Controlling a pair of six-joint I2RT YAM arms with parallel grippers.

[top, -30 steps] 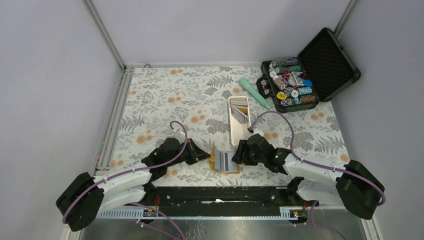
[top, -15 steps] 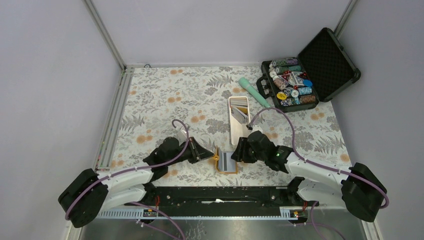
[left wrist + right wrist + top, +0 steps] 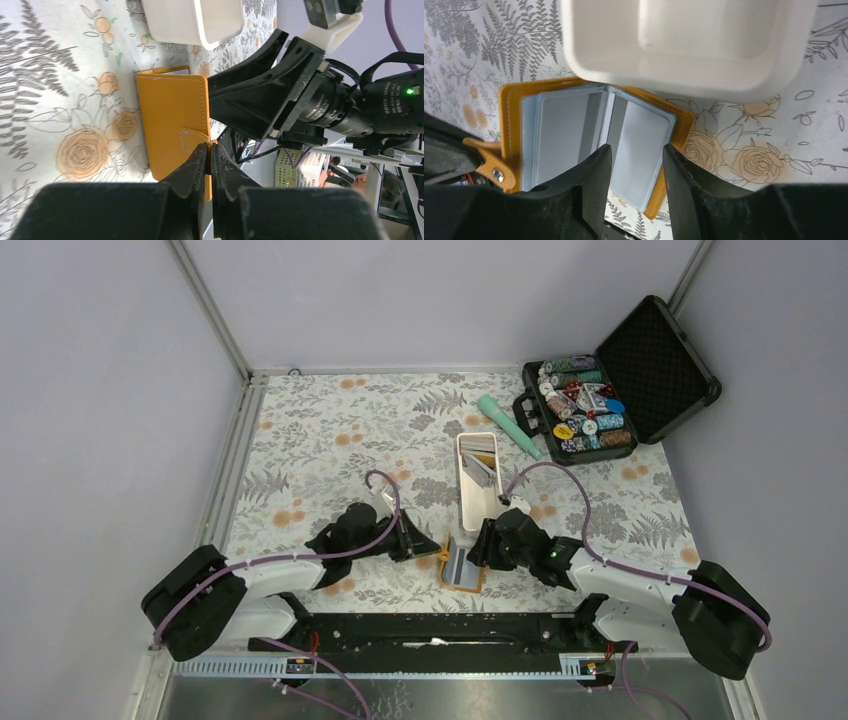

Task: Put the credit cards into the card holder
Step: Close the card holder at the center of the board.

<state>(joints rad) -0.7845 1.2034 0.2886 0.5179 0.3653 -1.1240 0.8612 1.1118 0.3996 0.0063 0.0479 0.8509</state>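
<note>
Found card holder [image 3: 463, 568] [image 3: 172, 120] [image 3: 574, 130] half open near the middle of the counter's [image 3: 320, 440] near edge, just off the near end of a white tray [image 3: 465, 512] [image 3: 674, 75], with orange left cover tilted up and pale blue pockets facing right. Logged left tool [image 3: 430, 551] [image 3: 209, 150] pressed together, pinching the card holder by its snap tab; right tool [image 3: 478, 550] [image 3: 636, 150] spread, one finger to each side of a blue pocket leaf, contact not discernible. Spotted credit cards [image 3: 481, 468] standing in the tray's far end, well apart from the card holder.

L arm [image 3: 300, 565] swung card holder [image 3: 463, 571] cover rightwards, now half-folded.
</note>
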